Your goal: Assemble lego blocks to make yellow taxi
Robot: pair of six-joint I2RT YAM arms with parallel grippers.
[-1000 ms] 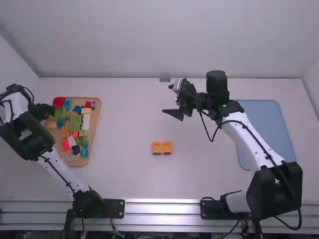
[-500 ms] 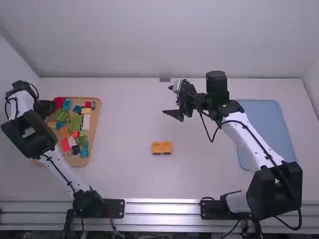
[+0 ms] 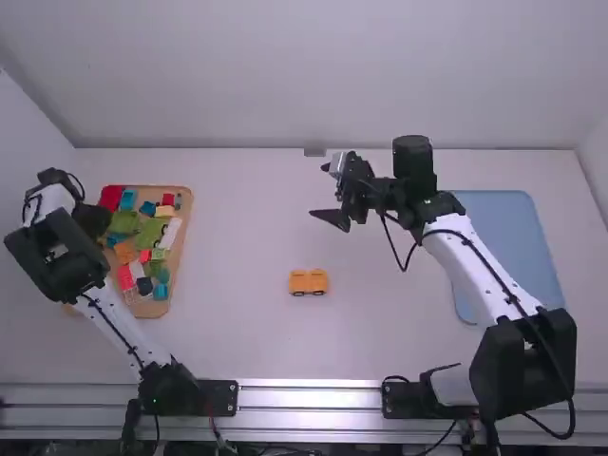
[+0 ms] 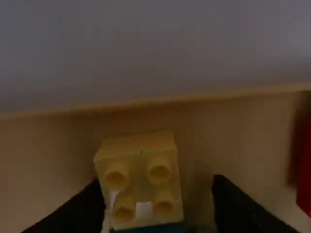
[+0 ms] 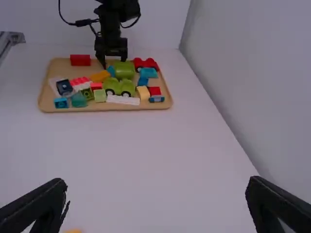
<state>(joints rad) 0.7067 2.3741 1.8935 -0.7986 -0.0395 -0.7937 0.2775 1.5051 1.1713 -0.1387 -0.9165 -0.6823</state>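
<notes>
The left gripper (image 3: 93,222) is over the left side of the brick tray (image 3: 190,201) in the high view. In the left wrist view, a yellow brick with four studs (image 4: 140,182) lies beside the tray wall (image 4: 155,102); the open left gripper (image 4: 158,204) has it between its fingers, closer to one of them. High over the table's middle, the right gripper (image 3: 327,192) hangs open; in the right wrist view this gripper (image 5: 155,196) has nothing between its fingers. A yellow-orange wheeled piece (image 3: 308,282) rests on the table in front of the arms.
Loose bricks fill much of the tray, among them green pieces (image 5: 120,87), a white bar (image 5: 123,100) and a red brick (image 5: 80,60). A blue mat (image 3: 518,242) lies at the right, partly behind the right arm.
My left gripper has moved down over the tray's left side. The white bar and a green piece have moved a little, the bar now slanting. The right arm has kept still.
</notes>
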